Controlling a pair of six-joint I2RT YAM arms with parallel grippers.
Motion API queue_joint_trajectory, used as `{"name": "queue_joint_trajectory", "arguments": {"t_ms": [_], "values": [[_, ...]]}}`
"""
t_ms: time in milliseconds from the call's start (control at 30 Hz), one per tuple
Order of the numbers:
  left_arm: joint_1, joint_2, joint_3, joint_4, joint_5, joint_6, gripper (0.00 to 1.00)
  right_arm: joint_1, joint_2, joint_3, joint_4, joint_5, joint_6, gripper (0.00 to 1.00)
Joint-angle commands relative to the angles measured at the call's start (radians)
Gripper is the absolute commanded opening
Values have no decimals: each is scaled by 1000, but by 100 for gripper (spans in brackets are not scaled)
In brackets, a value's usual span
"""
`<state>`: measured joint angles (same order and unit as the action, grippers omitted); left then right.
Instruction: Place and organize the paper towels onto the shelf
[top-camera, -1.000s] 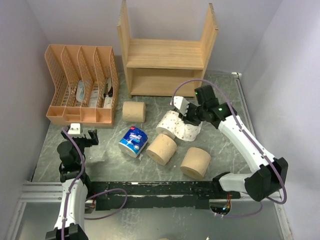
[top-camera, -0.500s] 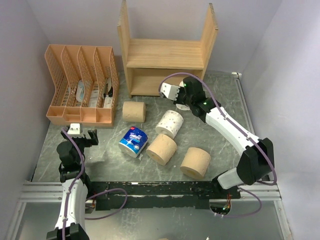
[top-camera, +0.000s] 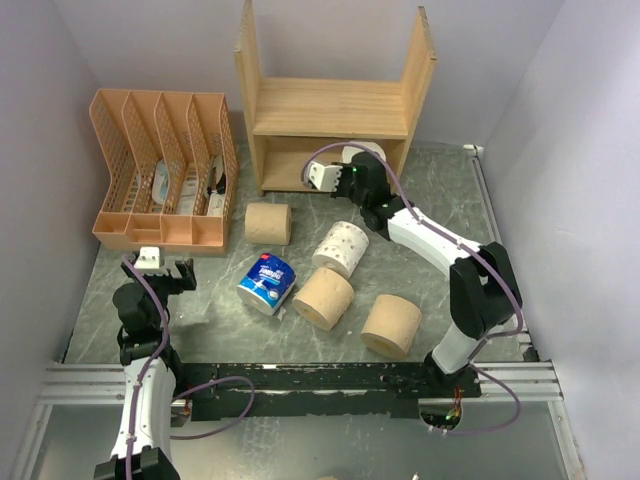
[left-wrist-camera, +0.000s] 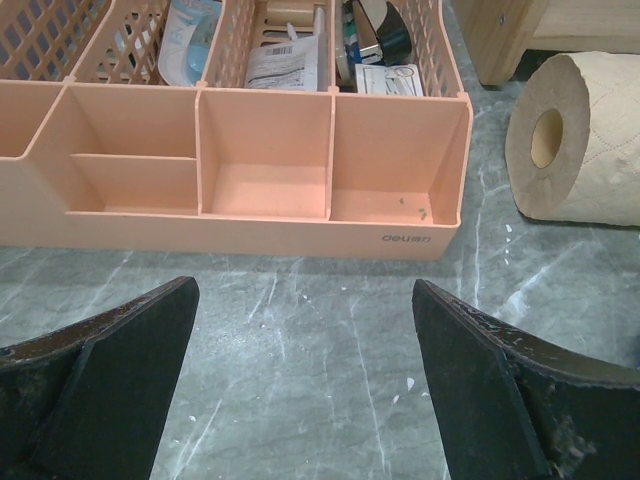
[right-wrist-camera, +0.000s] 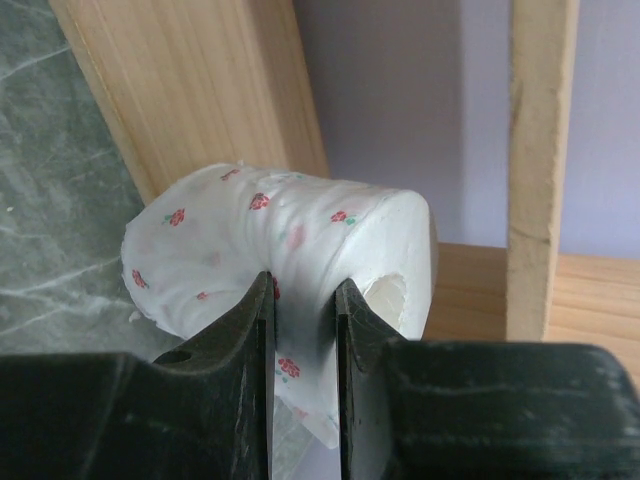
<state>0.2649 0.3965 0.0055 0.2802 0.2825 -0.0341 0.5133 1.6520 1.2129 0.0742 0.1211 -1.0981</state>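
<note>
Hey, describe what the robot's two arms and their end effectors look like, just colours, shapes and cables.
The left arm and right arm have white shells, black joints and a looping purple cable each. The left end effector and right end effector each have two flat black fingers; the left one's look scuffed.

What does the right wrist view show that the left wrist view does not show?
Only the right wrist view: the right hand shut on a white flowered roll, in front of the shelf panels. Only the left wrist view: the open left hand, the peach organizer and a tan roll lying on its side. Both: the grey table and some wood of the shelf.
</note>
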Motion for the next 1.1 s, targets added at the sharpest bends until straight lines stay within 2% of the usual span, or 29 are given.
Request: {"name": "queue_joint_trajectory", "arguments": {"t_ms": [0, 367, 633, 733, 800, 833, 900, 967, 1067], "values": [[14, -11, -69, 27, 29, 3, 100, -11, 40, -2, 179, 14, -54, 0], [25, -6, -69, 30, 44, 3, 100, -94, 157, 69, 232, 28, -54, 0], [26, -4, -70, 31, 43, 3, 100, -110, 200, 70, 345, 95, -80, 0], [28, -4, -69, 30, 44, 3, 100, -110, 163, 25, 400, 110, -63, 14], [27, -5, -69, 30, 45, 3, 100, -110, 115, -33, 444, 94, -47, 35], [27, -5, -70, 30, 44, 3, 100, -110, 88, -61, 450, 82, -42, 42], [27, -6, -69, 29, 44, 3, 100, -109, 43, -89, 412, 63, -24, 51], [27, -19, -72, 23, 45, 2, 100, -109, 13, -90, 362, 59, 8, 68], [26, -25, -73, 20, 45, 2, 100, -109, -22, -85, 300, 59, 41, 79]]}}
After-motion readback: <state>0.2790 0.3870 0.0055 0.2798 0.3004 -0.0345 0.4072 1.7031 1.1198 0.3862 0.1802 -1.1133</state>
